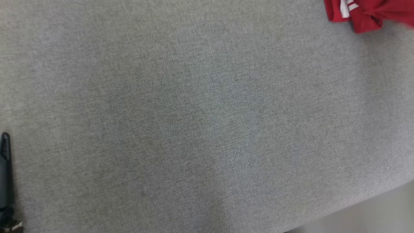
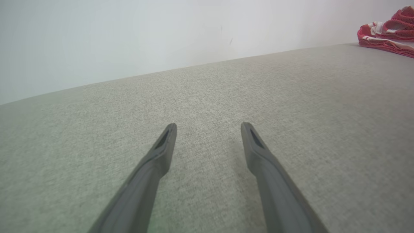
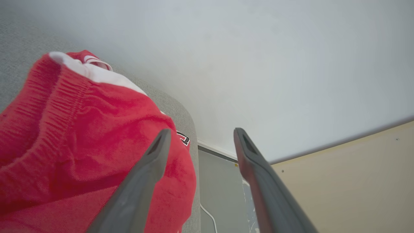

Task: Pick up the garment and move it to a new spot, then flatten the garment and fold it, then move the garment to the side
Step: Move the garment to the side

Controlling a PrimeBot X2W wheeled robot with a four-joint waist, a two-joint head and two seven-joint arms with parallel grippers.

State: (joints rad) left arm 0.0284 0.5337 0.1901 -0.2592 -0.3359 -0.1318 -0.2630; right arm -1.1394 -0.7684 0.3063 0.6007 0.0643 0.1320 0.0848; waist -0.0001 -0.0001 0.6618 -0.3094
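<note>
The garment is red with white trim and lies folded at the table's far right corner. From the left wrist it appears as a small red bundle far off to the upper right. My right gripper is open right beside the garment, its left finger against the red cloth, nothing pinched between the fingers. My left gripper hovers low over bare grey cloth, fingers spread wide and empty. One dark finger of it pokes in at the lower left of the head view.
Grey fabric covers the table, whose front edge runs across the lower right corner. A white wall stands behind the table. Past the table's end lie a white cable and a grey floor.
</note>
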